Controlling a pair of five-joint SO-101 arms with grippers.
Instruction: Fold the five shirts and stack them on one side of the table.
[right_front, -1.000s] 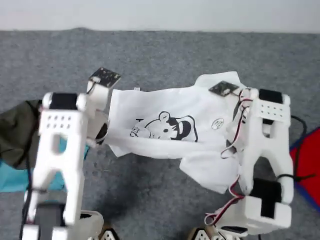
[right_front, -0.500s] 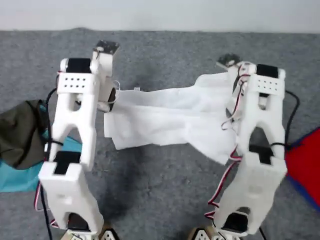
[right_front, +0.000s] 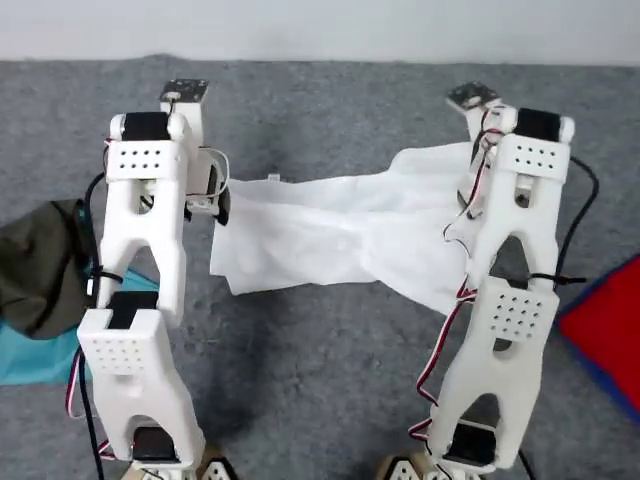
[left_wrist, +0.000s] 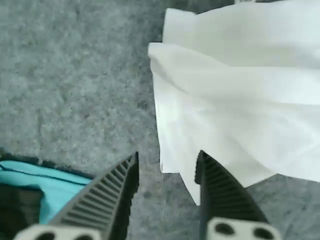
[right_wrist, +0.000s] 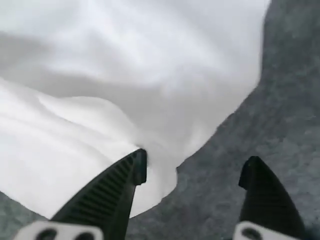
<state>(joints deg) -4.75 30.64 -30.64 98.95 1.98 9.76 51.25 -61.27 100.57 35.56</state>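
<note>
A white shirt (right_front: 330, 235) lies crumpled in the middle of the grey table, folded over itself with plain cloth facing up. My left gripper (left_wrist: 165, 170) hangs open just above the shirt's left edge (left_wrist: 240, 100), nothing between its dark fingers (left_wrist: 120, 192). In the high view it sits by that edge (right_front: 217, 203). My right gripper (right_wrist: 192, 170) is open over the shirt's right side (right_wrist: 125, 75), one finger (right_wrist: 117, 192) above cloth, the other above bare table.
An olive shirt (right_front: 40, 260) lies on a teal one (right_front: 30, 355) at the table's left edge; the teal shirt (left_wrist: 35, 182) is close to my left gripper. A red shirt (right_front: 600, 320) lies at the right edge. Bare grey table (right_front: 320, 100) stretches behind the white shirt.
Both arms swung away from the front toward the far side, carrying the shirt's edge over itself. The printed picture is now hidden, and both grippers have let go of the cloth.
</note>
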